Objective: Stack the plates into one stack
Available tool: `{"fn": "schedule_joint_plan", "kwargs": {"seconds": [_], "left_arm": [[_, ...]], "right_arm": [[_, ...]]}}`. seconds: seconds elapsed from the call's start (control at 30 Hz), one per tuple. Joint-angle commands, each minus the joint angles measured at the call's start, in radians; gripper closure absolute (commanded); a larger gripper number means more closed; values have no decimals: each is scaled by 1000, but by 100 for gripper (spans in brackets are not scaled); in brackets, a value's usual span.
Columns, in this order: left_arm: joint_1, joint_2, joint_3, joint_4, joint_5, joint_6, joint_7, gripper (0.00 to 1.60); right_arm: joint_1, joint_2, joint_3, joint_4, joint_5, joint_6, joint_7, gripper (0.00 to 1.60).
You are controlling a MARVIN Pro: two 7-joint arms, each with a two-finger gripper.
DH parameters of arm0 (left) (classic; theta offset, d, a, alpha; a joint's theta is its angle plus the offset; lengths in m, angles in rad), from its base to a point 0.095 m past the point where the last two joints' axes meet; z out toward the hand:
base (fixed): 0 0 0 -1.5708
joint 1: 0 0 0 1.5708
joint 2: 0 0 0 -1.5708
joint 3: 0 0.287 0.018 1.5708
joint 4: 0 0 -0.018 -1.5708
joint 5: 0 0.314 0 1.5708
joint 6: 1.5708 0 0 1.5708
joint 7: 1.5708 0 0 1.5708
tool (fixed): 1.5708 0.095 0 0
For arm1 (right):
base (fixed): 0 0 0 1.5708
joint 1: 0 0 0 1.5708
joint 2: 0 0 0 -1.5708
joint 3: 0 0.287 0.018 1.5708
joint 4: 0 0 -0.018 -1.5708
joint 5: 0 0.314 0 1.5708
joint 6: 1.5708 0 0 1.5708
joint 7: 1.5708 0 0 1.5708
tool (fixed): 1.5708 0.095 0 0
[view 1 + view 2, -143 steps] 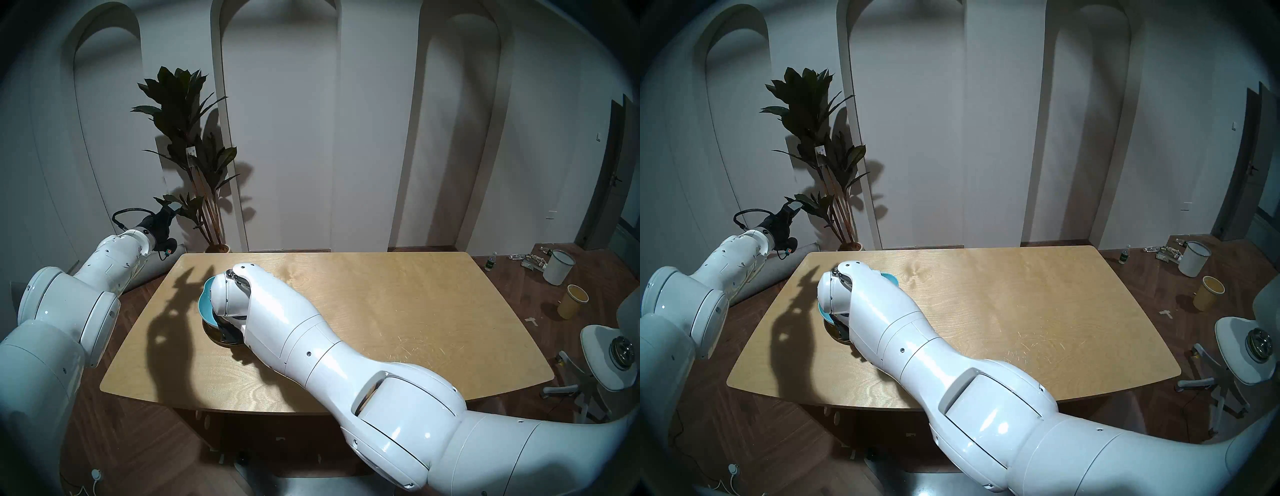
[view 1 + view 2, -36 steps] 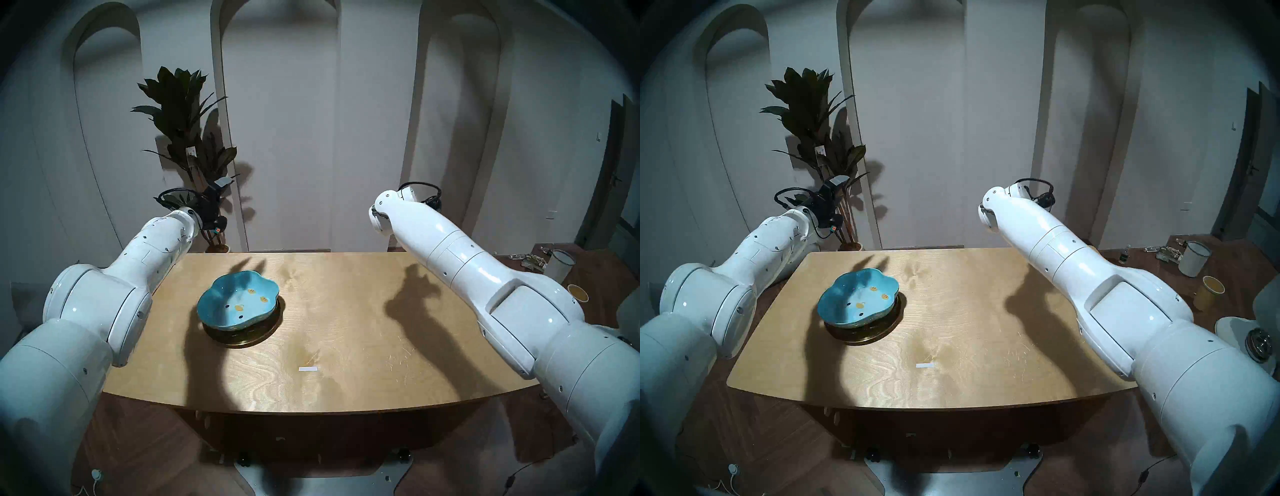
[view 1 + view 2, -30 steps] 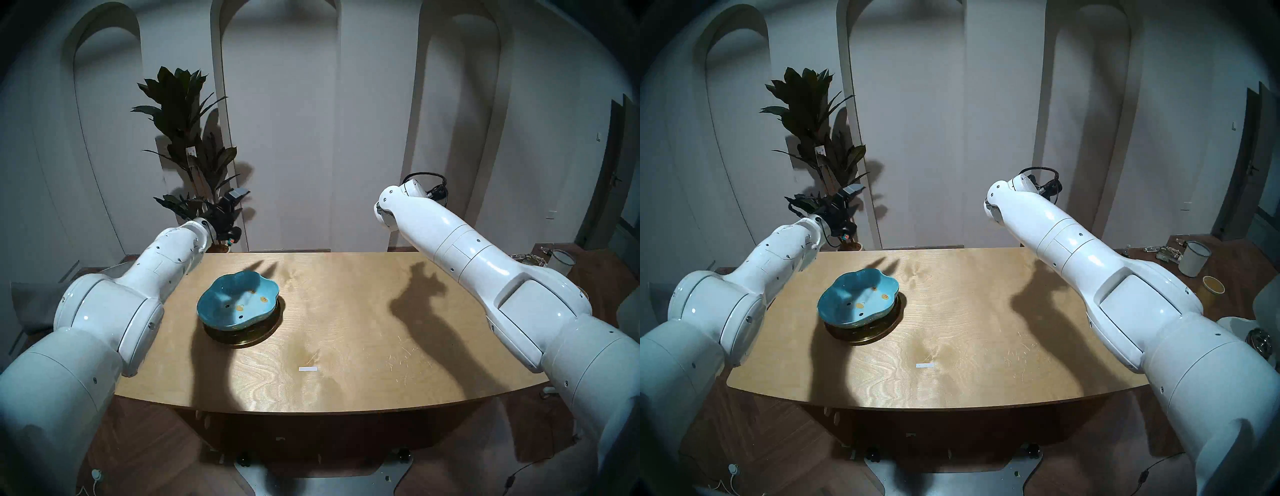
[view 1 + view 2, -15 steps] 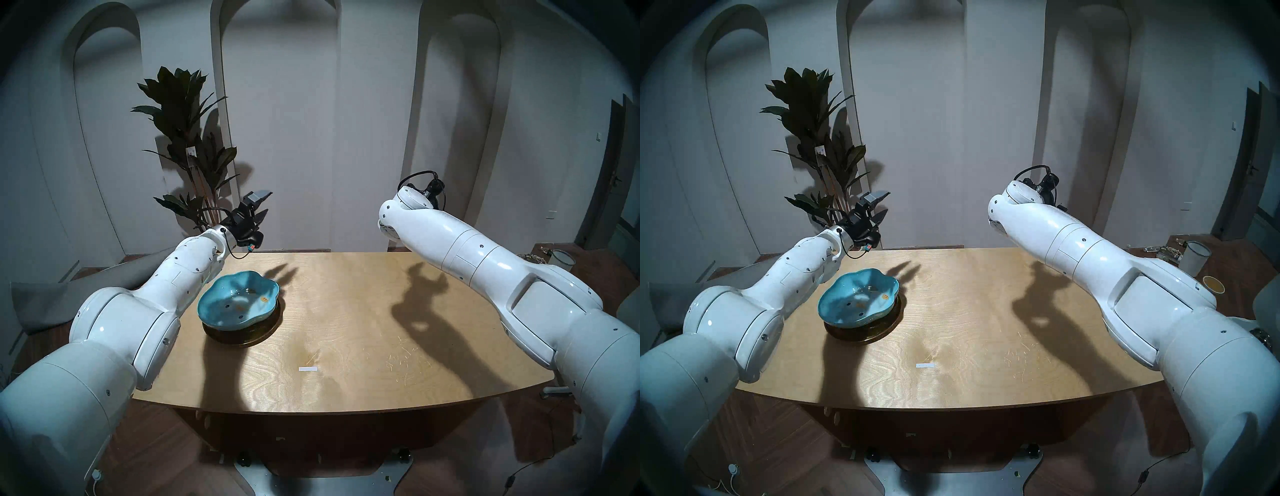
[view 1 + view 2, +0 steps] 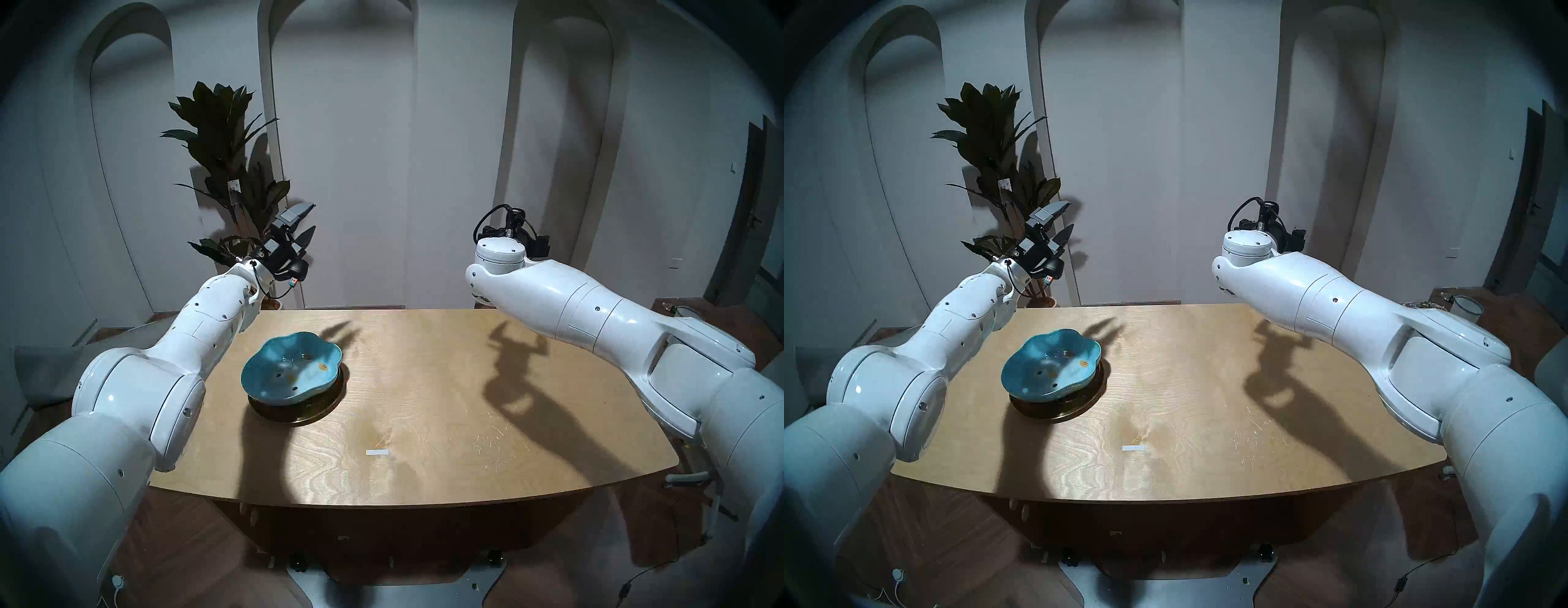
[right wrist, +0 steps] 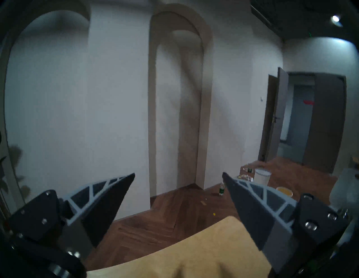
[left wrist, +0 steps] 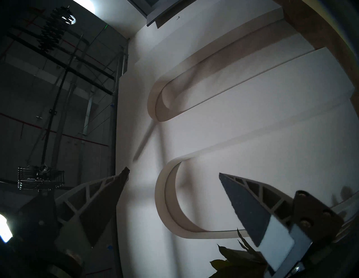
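Step in hand: I am judging that the stacking itself is done; the plates are sitting in one pile, and both my arms are hanging in the air away from it.
Where the stack is: the stack (image 5: 295,382) is resting on the left half of the wooden table (image 5: 424,479), well apart from both of my pincers.
Top of the stack: the blue lobed dish (image 5: 292,367) is lying uppermost, leaning a little toward my left.
Bottom of the stack: the gold plate (image 5: 316,415) is showing only as a dark rim under the blue one.
Middle plate: I am not able to see an amber plate clearly between them.
Left pincer: my left gripper (image 5: 306,226) is standing wide open and is holding nothing; it is pointing up toward the wall, beside the potted plant (image 5: 225,140).
Right pincer: my right gripper (image 6: 178,177) is also standing wide open and empty, pointing at the wall past the far table edge.
Next move: I am thinking that nothing more needs a grasp; the arms only need to stay clear of the pile.
Containers: the blue dish is holding nothing, only its painted yellow and dark marks.
On the floor: a white bucket (image 6: 262,179) and a yellow cup (image 6: 284,193) are standing at the right; I cannot tell their contents.
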Motion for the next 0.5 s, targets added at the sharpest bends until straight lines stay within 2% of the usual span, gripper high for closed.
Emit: {"fn": "schedule_joint_plan", "kwargs": {"seconds": [0.0,0.07,0.23,0.47], "left_arm": [[-2,44,-32,-21,-39,-81,49,0],[18,54,-31,-29,-42,-120,69,0],[41,46,-32,-17,-73,-217,36,0],[7,43,-72,6,-135,-368,-43,0]], "right_arm": [[85,85,-65,-110,-97,104,10,0],[94,107,-85,-145,-116,138,15,0],[98,131,-123,-226,-149,187,25,0],[96,200,-140,-358,-162,225,1,0]]}}
